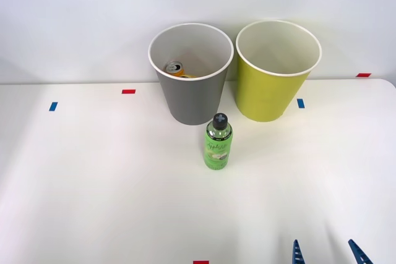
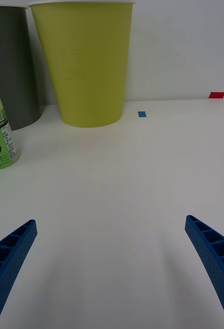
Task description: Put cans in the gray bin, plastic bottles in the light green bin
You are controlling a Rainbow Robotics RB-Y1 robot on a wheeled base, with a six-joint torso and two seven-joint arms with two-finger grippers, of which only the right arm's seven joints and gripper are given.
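The right gripper [image 1: 328, 253], being held wide open and empty at the table's [image 1: 93, 202] near edge, is best being squared to the upright bottle [image 1: 218, 142] below its black cap [image 1: 220, 120].

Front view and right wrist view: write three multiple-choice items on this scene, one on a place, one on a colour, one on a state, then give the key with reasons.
1. Where is the can?
A. Inside the gray bin
B. Inside the light green bin
C. On the table beside the bottle

2. What colour is the cap of the plastic bottle?
A. White
B. Black
C. Red

3. How is the right gripper?
A. Shut on the plastic bottle
B. Shut on nothing
C. Open, holding nothing

Key:
1 A: the front view shows the can's silver top low inside the gray bin.
2 B: the front view shows a black cap on the upright plastic bottle, which stands on the table in front of the bins.
3 C: the right wrist view shows the two blue fingers wide apart with bare table between them.
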